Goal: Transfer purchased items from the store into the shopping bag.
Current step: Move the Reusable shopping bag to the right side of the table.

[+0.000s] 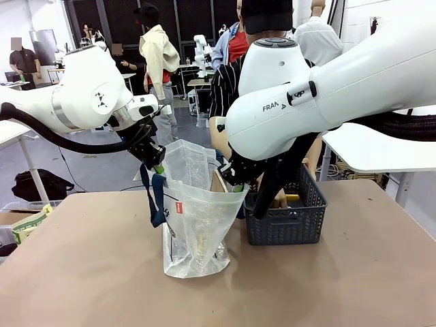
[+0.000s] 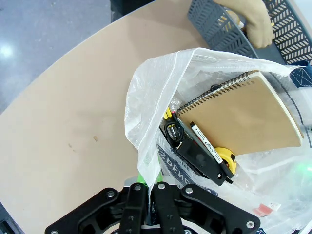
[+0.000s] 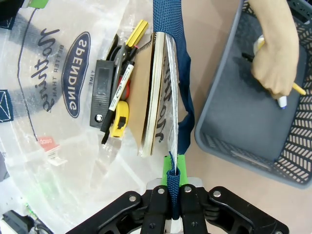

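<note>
Bag: the shopping bag [image 1: 194,225] stood on the table [image 1: 82,272], just beside the store [image 1: 286,228], with its mouth spread between my two grippers.
Handling: thin film, soft and floppy, probably light and slippery. I judged the woven handles the firm place to hold.
Left gripper [image 1: 155,165]: pinched together on the bag's upper edge.
Right gripper [image 3: 174,173]: clamped on the navy strap [image 3: 171,73].
Inside: a spiral notebook [image 2: 243,114] leaned in the bag.
Store: a person's hand [image 3: 273,53] reached into it.
</note>
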Robot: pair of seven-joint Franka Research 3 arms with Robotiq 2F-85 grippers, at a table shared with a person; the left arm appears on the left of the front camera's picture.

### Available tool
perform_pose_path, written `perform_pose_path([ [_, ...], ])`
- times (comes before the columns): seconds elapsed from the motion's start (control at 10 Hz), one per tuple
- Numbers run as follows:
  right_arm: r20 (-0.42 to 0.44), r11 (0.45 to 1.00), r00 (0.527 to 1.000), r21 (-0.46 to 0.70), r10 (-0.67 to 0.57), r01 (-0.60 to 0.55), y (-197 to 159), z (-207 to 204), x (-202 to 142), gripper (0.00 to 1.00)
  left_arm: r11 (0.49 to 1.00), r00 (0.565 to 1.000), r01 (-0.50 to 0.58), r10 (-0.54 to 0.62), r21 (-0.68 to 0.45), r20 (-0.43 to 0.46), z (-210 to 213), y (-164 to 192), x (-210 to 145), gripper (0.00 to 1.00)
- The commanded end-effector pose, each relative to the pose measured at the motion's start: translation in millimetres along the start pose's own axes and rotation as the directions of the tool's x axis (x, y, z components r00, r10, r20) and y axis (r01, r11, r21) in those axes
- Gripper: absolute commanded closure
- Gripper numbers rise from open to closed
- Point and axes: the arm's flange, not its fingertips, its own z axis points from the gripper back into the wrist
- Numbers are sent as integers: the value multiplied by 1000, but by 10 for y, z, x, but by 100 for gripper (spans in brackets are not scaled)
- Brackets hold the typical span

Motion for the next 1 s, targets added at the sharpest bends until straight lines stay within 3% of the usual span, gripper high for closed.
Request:
perform_pose_path([
  [0.0,13,1000,1000,19,5,-5,-8,7,17,100,1000,1000,-2,2,6,9,9,12,-13,100],
  [0.9,13,1000,1000,19,5,-5,-8,7,17,100,1000,1000,-2,2,6,9,9,12,-13,100],
])
